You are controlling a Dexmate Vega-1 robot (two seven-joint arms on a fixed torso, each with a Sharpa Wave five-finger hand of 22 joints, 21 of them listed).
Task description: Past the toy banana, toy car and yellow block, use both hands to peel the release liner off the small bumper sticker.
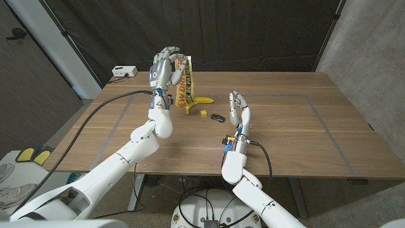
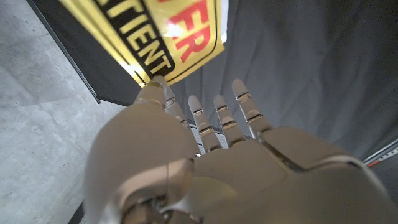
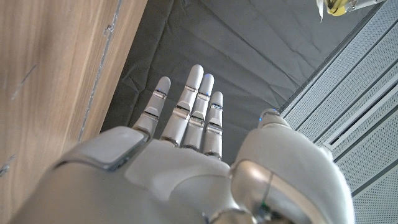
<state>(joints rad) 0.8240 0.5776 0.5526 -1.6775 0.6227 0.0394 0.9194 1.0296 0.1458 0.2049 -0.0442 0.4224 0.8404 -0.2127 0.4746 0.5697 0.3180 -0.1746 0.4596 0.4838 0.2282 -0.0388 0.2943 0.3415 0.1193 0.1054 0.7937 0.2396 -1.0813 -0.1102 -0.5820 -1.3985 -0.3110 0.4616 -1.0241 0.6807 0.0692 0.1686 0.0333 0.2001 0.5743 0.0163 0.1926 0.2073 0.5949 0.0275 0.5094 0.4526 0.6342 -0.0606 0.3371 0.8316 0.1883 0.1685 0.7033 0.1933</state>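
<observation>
One small bumper sticker (image 1: 184, 81), yellow with black and red letters, hangs above the far part of the tabletop (image 1: 297, 126), held up at its top by the left hand (image 1: 163, 68). In the left wrist view the fingers (image 2: 163, 93) pinch its edge. Under it on the wood lie the toy banana (image 1: 200, 101), the yellow block (image 1: 203, 114) and the toy car (image 1: 218, 117), close together. Just beside the car, the right hand (image 1: 238, 109) stands upright, fingers partly bent, gripping nothing.
</observation>
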